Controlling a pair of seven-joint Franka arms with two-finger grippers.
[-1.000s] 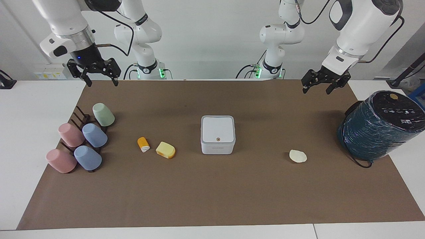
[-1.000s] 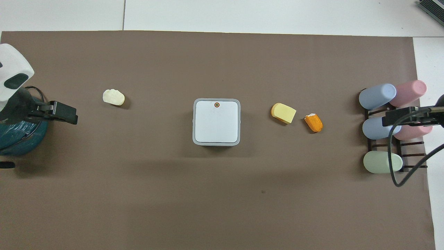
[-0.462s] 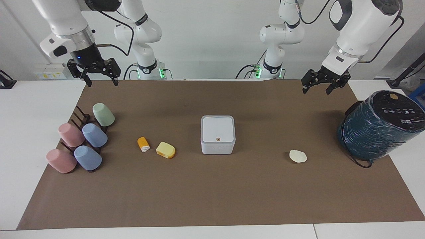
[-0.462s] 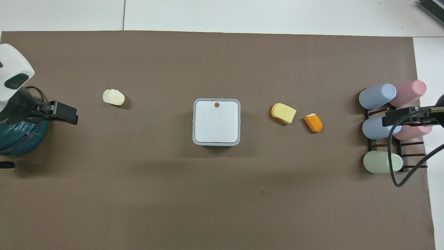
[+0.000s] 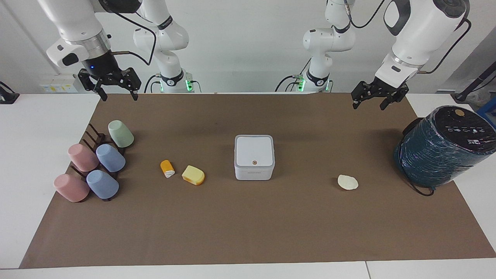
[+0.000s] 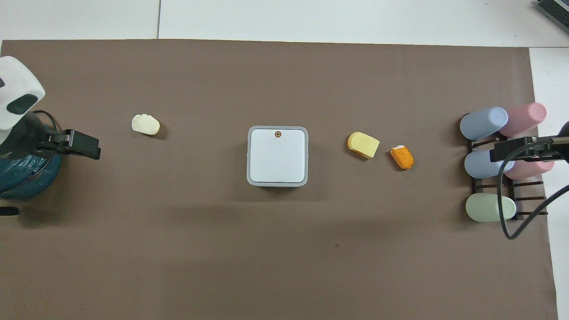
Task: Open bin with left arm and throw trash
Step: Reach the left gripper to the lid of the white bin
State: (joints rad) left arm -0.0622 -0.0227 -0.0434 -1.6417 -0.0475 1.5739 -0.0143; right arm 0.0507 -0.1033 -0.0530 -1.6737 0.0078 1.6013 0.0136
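Observation:
The white square bin [image 5: 254, 157] stands mid-mat with its lid down and the orange dot showing; it also shows in the overhead view [image 6: 278, 155]. The orange lump with a white end [image 5: 167, 168] and the yellow wedge [image 5: 193, 175] lie beside the bin toward the right arm's end. The cream-white lump [image 5: 347, 182] lies toward the left arm's end. My left gripper [image 5: 369, 105] hangs open and empty over the mat's left-arm end, near the teal cylinder. My right gripper [image 5: 119, 97] hangs open and empty over the middle of the mat's edge at the right arm's end, near the cups.
Several pastel cups [image 5: 97, 164] lie on a dark rack at the right arm's end. A big dark-teal wrapped cylinder [image 5: 441, 149] with a cable stands at the left arm's end. A brown mat [image 5: 248, 232] covers the table.

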